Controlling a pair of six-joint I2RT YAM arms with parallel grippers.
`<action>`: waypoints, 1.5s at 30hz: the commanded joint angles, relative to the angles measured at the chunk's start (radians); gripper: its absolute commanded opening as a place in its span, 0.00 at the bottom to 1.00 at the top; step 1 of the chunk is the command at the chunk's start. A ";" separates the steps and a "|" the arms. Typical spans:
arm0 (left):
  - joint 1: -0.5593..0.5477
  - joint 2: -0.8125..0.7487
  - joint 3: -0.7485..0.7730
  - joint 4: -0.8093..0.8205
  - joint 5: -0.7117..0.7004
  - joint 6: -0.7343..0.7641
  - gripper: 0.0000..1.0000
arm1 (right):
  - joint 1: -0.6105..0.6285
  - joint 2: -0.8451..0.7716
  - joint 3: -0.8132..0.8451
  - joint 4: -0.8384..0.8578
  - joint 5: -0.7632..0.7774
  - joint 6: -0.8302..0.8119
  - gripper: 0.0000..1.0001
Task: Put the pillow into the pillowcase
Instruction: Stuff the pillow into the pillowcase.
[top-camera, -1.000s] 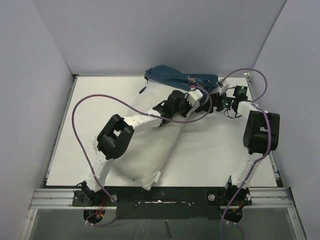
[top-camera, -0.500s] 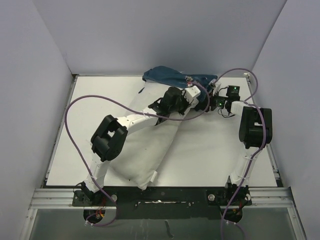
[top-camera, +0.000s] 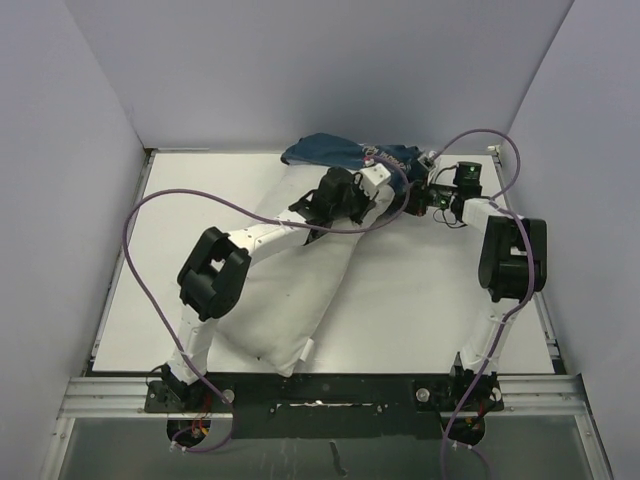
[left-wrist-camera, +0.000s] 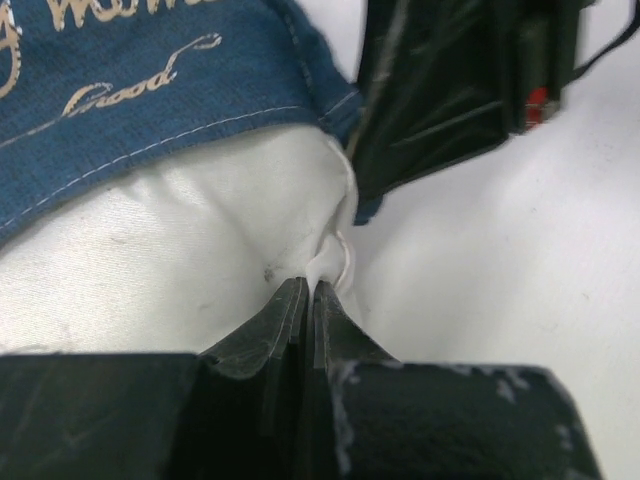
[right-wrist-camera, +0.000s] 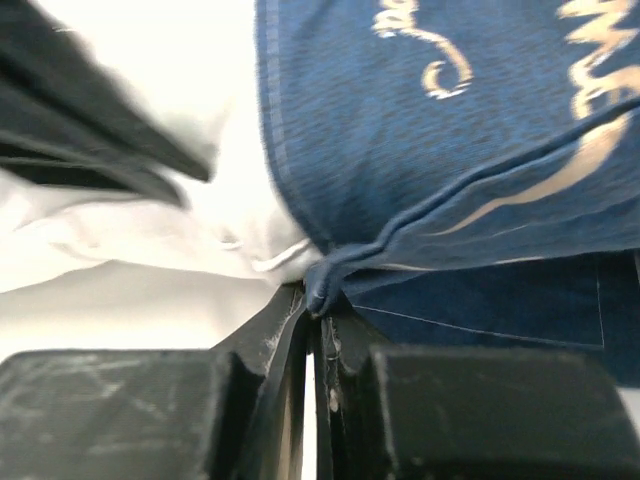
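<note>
The white pillow (top-camera: 290, 300) lies diagonally on the table, its far end at the mouth of the navy pillowcase (top-camera: 330, 152) at the back. My left gripper (top-camera: 388, 183) is shut on a pucker of the pillow's corner (left-wrist-camera: 335, 262), just under the pillowcase hem (left-wrist-camera: 150, 80). My right gripper (top-camera: 418, 196) faces it from the right and is shut on a bunched fold of the pillowcase edge (right-wrist-camera: 318, 285). In the right wrist view the white pillow (right-wrist-camera: 150, 230) shows to the left of the blue cloth (right-wrist-camera: 450, 130). The two grippers are almost touching.
The white table (top-camera: 450, 300) is boxed in by grey walls on three sides. A metal rail (top-camera: 320, 385) runs along the near edge. Purple cables (top-camera: 150, 215) loop over both arms. The left arm's forearm lies across the pillow.
My right gripper has shut on the pillowcase edge; it was open a second ago. Both arms and the pillow's far end have shifted toward the back wall.
</note>
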 joint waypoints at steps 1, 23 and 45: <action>0.062 -0.114 -0.010 0.048 -0.017 -0.066 0.00 | 0.027 -0.161 0.064 -0.328 -0.209 -0.152 0.00; 0.052 -0.259 -0.122 0.456 -0.329 -0.371 0.00 | 0.362 -0.140 0.820 -1.257 -0.079 -0.515 0.00; 0.173 -0.176 0.099 0.544 0.466 -0.743 0.00 | 0.199 -0.102 0.857 -0.970 -0.103 -0.002 0.00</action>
